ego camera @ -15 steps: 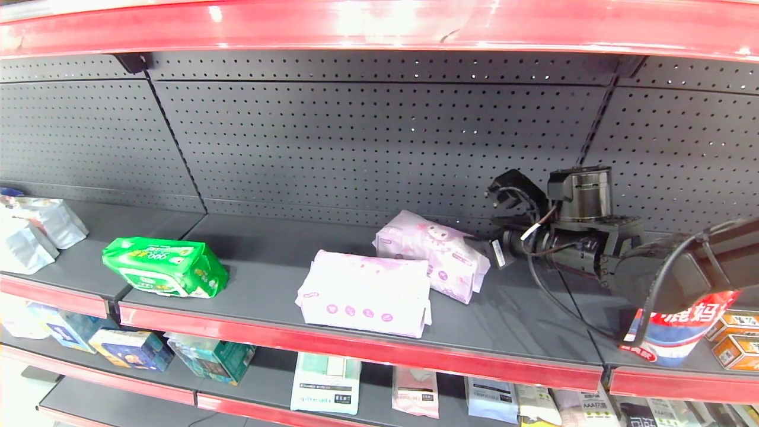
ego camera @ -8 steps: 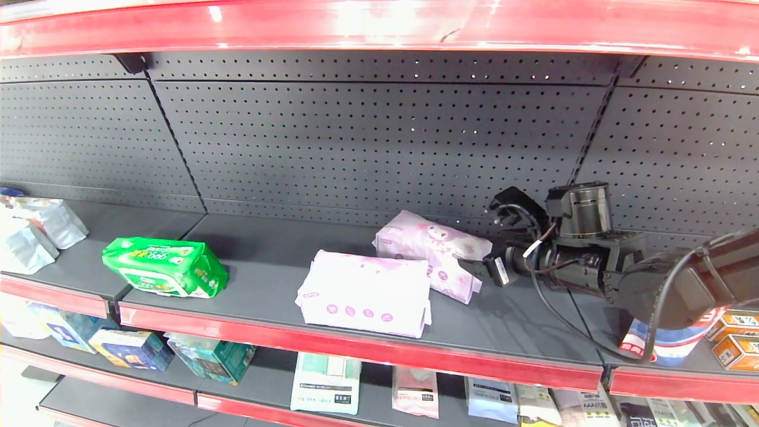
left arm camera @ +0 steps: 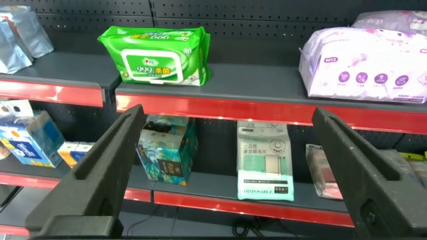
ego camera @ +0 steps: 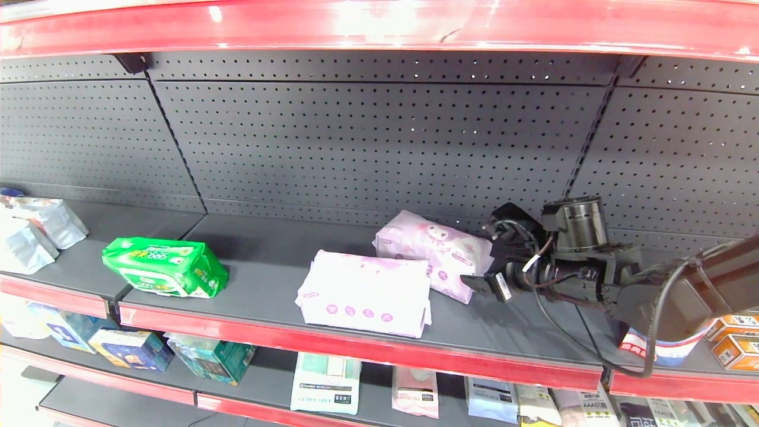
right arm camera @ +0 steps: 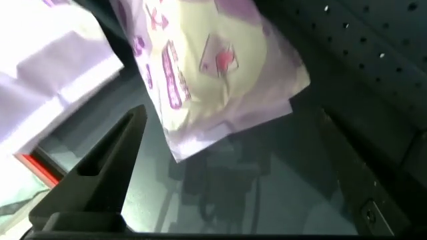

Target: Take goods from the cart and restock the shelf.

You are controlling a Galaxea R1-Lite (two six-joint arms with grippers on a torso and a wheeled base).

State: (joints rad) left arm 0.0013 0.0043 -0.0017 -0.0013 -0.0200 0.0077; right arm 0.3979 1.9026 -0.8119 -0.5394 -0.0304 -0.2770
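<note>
On the grey shelf board [ego camera: 267,255] lie two pink-and-white soft packs: one near the front edge [ego camera: 364,293] and one behind it toward the right [ego camera: 433,249]. My right gripper [ego camera: 493,258] hovers low over the board at the rear pack's right end, open and holding nothing. In the right wrist view that pack's near end lies between the right gripper's spread fingers. My left gripper [left arm camera: 227,167] is open and empty, out in front of the shelving. A green wipes pack [left arm camera: 157,53] and the front pink pack [left arm camera: 367,63] lie beyond it.
A green wipes pack [ego camera: 163,267] lies left of the pink ones, with silver pouches [ego camera: 35,231] at the far left. A red, white and blue tub [ego camera: 664,350] and orange boxes [ego camera: 735,338] sit behind my right arm. Pegboard backs the shelf; stocked lower shelves [ego camera: 326,385] run below.
My right arm has sunk lower toward the shelf board, its open gripper staying by the rear pink pack's right end. The packs lie where they were.
</note>
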